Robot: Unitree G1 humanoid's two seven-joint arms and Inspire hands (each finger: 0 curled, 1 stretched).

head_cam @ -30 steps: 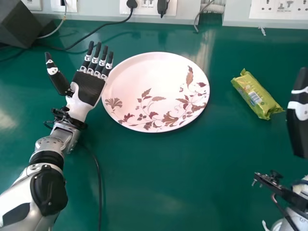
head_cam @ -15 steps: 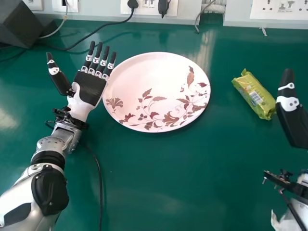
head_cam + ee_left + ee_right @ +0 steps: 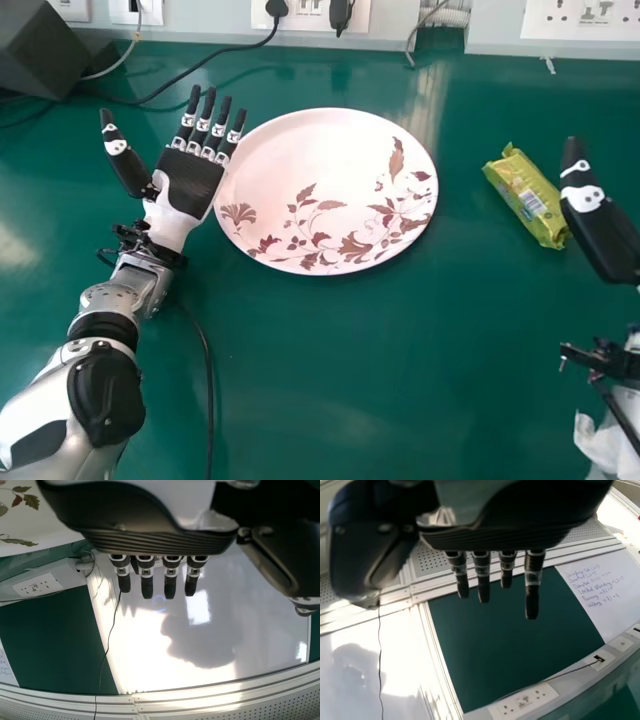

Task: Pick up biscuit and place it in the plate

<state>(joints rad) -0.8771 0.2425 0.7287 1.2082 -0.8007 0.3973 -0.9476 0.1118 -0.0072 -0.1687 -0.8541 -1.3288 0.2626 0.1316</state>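
Nearer the biscuit (image 3: 528, 197) now: right hand (image 3: 602, 230).

The table (image 3: 330, 380) is green. At its far left corner there is a dark box (image 3: 38, 50), and a black cable (image 3: 142, 102) is lying on its far part. Just behind its far edge are white sockets (image 3: 560, 18).

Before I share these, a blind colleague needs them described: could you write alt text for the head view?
A yellow-green biscuit packet lies on a green table, between a pale, leaf-patterned plate and the robot's right hand at the view's right edge. The open left hand is at the plate's left.
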